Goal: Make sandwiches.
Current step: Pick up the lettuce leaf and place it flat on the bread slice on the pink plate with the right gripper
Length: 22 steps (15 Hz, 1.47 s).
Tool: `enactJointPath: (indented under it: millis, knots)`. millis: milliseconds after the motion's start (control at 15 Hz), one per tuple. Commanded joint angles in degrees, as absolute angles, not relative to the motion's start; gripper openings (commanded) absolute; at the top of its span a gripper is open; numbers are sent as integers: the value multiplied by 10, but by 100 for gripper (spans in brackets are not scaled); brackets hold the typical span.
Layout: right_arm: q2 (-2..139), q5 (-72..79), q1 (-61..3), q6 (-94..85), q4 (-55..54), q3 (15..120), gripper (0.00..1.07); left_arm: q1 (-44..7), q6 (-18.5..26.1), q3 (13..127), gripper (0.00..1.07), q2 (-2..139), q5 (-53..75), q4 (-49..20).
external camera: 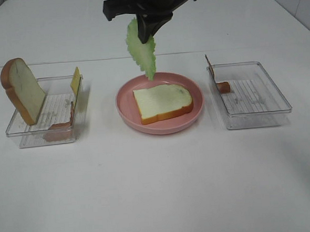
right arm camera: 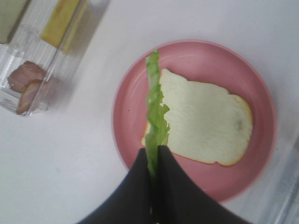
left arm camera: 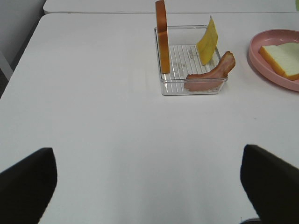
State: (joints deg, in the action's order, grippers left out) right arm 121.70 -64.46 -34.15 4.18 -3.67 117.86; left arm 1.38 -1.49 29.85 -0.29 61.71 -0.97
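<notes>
Over the plate (external camera: 161,127), the right claw (external camera: 146,33) holds lettuce (external camera: 143,53) hanging vertically.

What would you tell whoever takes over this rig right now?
Right gripper: shut on the lettuce leaf, which hangs over the pink plate.
Left gripper: open and empty, short of the left tray.
Done: one bread slice lies flat on the plate.
To do: lay the lettuce on it, then add the cheese slice, bacon strip and second bread slice, all in the left tray. The right tray holds another brown piece.
</notes>
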Motion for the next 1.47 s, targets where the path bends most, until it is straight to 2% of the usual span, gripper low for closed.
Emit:
enactJointPath:
  millis: [67,600,667,933,1467]
  knots:
    - [1235,-620,-345,49,-63,1182,0,11,-14,298,100,-7,615,-11]
    - [1320,-579,-343,52,-77,1181,0,11,-14,298,100,-7,615,-11]
    - [1339,-580,-341,73,-14,1181,0,11,-14,298,100,-7,615,-11]
    - [1365,-584,-341,108,74,1181,0,11,-14,298,100,-7,615,-11]
    - [1395,-594,-341,108,148,1181,0,11,-14,298,100,-7,615,-11]
